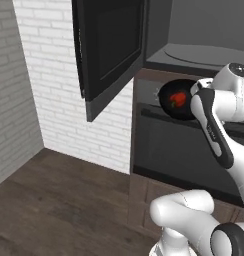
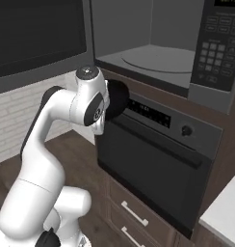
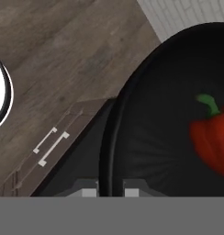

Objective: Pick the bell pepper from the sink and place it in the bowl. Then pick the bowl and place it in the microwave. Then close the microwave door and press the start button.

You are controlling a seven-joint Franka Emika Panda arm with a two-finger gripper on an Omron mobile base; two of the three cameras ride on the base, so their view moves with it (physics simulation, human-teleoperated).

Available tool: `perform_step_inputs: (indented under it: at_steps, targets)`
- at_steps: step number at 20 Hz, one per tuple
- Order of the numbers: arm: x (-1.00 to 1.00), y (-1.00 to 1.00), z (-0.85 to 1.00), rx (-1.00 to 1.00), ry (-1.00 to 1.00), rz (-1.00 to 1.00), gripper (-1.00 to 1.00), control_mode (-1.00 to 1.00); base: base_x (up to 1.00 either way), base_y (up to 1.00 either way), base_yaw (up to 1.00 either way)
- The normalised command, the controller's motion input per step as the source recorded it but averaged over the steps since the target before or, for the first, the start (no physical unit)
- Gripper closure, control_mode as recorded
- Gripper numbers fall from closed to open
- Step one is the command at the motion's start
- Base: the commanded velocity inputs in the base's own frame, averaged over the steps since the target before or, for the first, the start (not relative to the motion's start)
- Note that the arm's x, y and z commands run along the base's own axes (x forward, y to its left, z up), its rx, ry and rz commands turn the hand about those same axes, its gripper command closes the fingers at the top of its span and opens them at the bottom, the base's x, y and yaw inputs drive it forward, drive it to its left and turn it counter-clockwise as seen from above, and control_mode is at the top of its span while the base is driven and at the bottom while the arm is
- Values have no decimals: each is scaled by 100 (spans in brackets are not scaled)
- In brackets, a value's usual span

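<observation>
place: home kitchen (rendered) | evid: built-in black microwave w/ light grey interior, its black door w/ dark window open | black oven w/ knob below | brown wood drawers, bar handles | white brick wall | wood plank floor

Black shallow bowl held up in the air, tilted, just below the open microwave and in front of the oven's control strip. Bright red bell pepper with green stem lying inside the bowl. Microwave door swung wide open to the microwave's left, light grey interior and round turntable exposed.
</observation>
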Motion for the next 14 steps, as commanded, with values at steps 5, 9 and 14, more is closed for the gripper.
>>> perform_step_inputs:
  at_steps: [5,9,14]
  targets:
    - [0,0,0,0,0,0,100,100,61,-7,8]
    - [0,0,0,0,0,0,100,100,25,-22,27]
    - [0,0,0,0,0,0,100,100,-18,1,22]
